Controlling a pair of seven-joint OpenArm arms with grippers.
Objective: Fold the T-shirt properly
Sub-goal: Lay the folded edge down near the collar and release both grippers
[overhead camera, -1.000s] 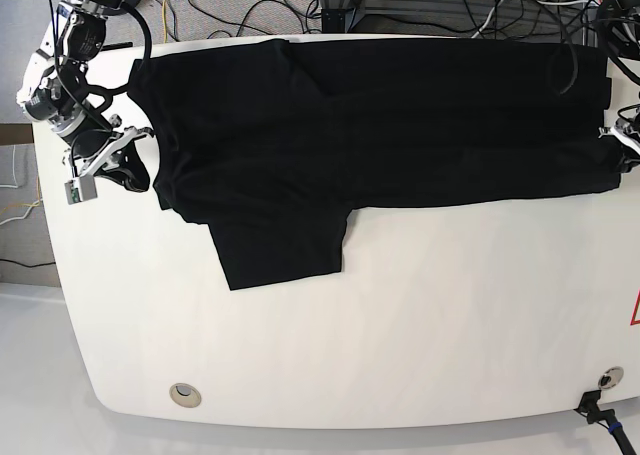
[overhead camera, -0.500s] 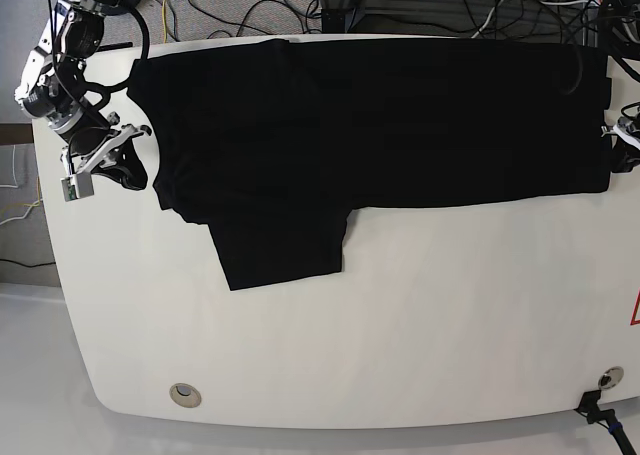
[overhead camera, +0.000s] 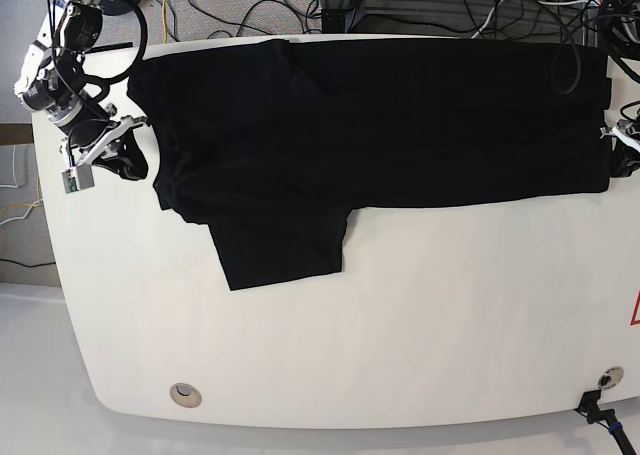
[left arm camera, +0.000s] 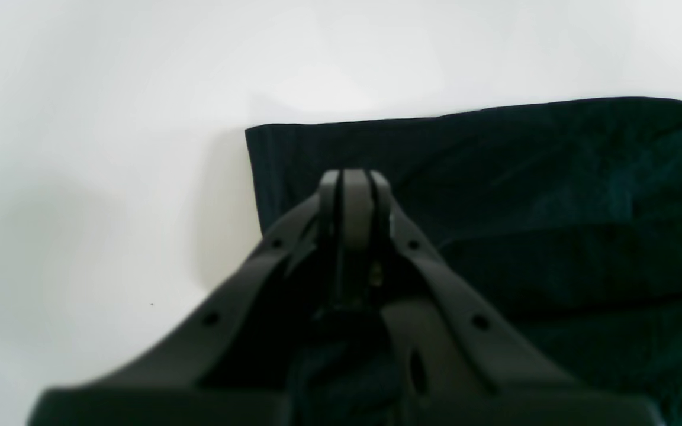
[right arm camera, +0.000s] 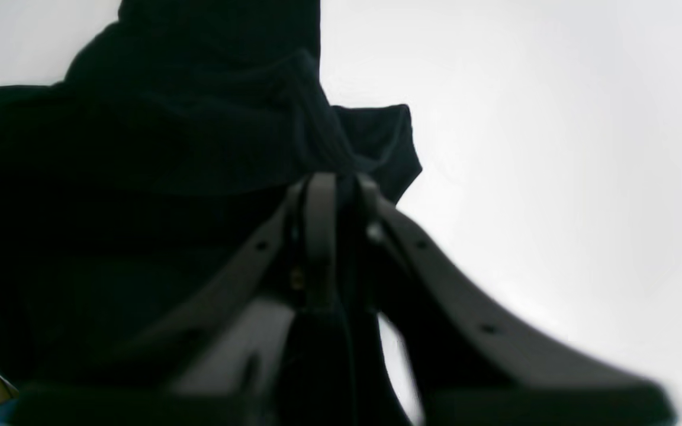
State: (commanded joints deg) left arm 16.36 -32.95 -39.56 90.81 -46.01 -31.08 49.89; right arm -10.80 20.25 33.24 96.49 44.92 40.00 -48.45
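Right fingers moved up; both closed and empty.

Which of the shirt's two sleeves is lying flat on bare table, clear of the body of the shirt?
The sleeve sticking out toward the table's near edge; the other sleeve is folded over the T-shirt.

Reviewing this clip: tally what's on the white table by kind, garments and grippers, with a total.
Black T-shirt: 1
Grippers: 2, the left gripper at the shirt's hem end and the right gripper at its collar end, both with jaws together
Total: 3
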